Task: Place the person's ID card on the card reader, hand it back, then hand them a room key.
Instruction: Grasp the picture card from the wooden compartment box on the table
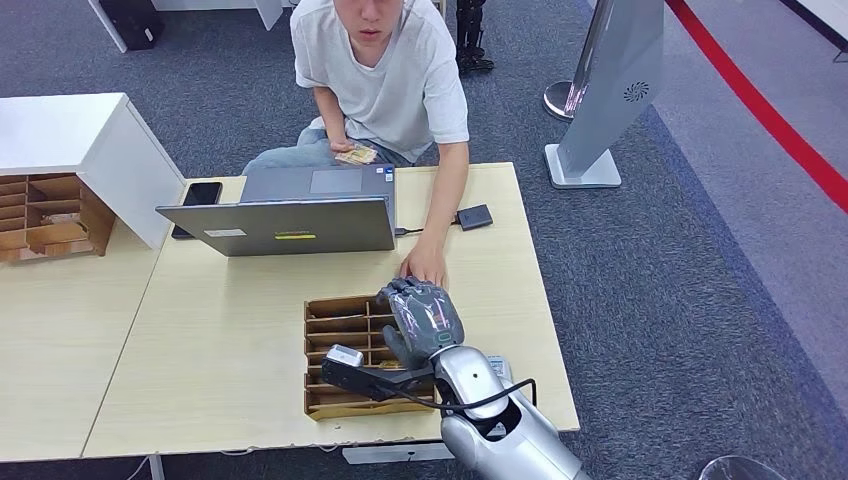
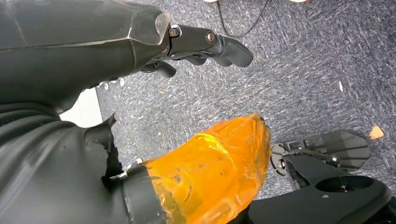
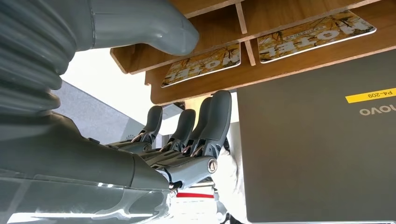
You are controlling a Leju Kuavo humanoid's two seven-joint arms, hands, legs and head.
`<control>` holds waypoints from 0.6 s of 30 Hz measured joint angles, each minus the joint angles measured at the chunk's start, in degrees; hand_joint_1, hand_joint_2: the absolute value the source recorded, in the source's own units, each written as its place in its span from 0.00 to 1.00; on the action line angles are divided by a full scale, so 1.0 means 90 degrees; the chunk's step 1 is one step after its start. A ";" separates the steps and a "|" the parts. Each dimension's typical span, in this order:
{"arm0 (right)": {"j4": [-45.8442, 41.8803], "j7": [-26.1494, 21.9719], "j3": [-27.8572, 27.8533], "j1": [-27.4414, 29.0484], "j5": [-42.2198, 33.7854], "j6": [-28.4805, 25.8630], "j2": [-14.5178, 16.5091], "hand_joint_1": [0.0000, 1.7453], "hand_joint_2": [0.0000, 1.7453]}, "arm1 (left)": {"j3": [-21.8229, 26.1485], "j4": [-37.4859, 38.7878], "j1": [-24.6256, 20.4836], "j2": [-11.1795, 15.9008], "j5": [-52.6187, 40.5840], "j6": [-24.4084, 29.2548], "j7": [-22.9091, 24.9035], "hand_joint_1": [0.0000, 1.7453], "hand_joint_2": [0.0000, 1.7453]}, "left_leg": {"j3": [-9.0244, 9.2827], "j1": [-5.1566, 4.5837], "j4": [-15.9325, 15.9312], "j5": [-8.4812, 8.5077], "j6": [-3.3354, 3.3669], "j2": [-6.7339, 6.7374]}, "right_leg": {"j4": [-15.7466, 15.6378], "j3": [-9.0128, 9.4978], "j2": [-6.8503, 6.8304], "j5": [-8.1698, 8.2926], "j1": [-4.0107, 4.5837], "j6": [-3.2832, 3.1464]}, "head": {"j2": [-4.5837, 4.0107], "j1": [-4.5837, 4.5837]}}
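Note:
My right hand (image 1: 425,315) hovers over the far right corner of the wooden key tray (image 1: 322,350), fingers (image 3: 205,121) half curled and the thumb apart, holding nothing. The person's hand (image 1: 425,268) rests on the table just beyond my fingertips. Their other hand holds a yellowish patterned card (image 1: 355,153) in their lap. Hotel key cards (image 3: 203,65) lie in the tray's slots. The black card reader (image 1: 474,216) lies on the table right of the laptop, with nothing on it. My left hand (image 2: 210,44) hangs over the carpet, empty, fingers loosely extended.
A grey laptop (image 1: 290,225) stands open at the table's middle, its lid towards me, with a black phone (image 1: 200,195) beside it. A wooden shelf (image 1: 45,215) and a white cabinet (image 1: 70,130) stand at the left. A grey kiosk (image 1: 610,90) stands on the floor at the far right.

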 joint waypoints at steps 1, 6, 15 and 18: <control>0.0003 0.0000 -0.0001 0.0000 0.0000 0.0001 0.0000 0.44 1.00 | 0.0000 0.0000 0.0000 0.0000 0.0001 0.0000 0.0000 0.00 0.00 | 0.0000 0.0000 0.0000 0.0000 0.0000 0.0000 | 0.0000 0.0000 0.0000 0.0000 0.0000 0.0000 | 0.0000 0.0000; 0.0010 0.0000 0.0000 0.0001 -0.0008 0.0055 0.0000 0.44 1.00 | 0.0000 0.0000 0.0004 0.0000 0.0014 0.0000 0.0000 0.00 0.00 | 0.0000 0.0000 0.0000 0.0000 0.0000 0.0000 | 0.0000 0.0000 0.0000 0.0000 0.0000 0.0000 | 0.0000 0.0001; 0.0060 0.0000 0.0000 0.0003 -0.0028 0.0126 0.0000 0.44 1.00 | 0.0000 0.0000 0.0007 0.0000 0.0027 0.0002 0.0000 0.00 0.00 | 0.0000 0.0000 0.0000 0.0000 0.0000 0.0000 | 0.0000 0.0000 0.0000 0.0000 0.0000 0.0000 | 0.0000 0.0001; 0.0063 0.0000 0.0000 0.0004 -0.0029 0.0143 0.0000 0.43 1.00 | 0.0000 0.0000 0.0010 0.0000 0.0029 0.0002 0.0000 0.00 0.00 | 0.0000 0.0000 0.0000 0.0000 0.0000 0.0000 | 0.0000 0.0000 0.0000 0.0000 0.0000 0.0000 | 0.0000 0.0002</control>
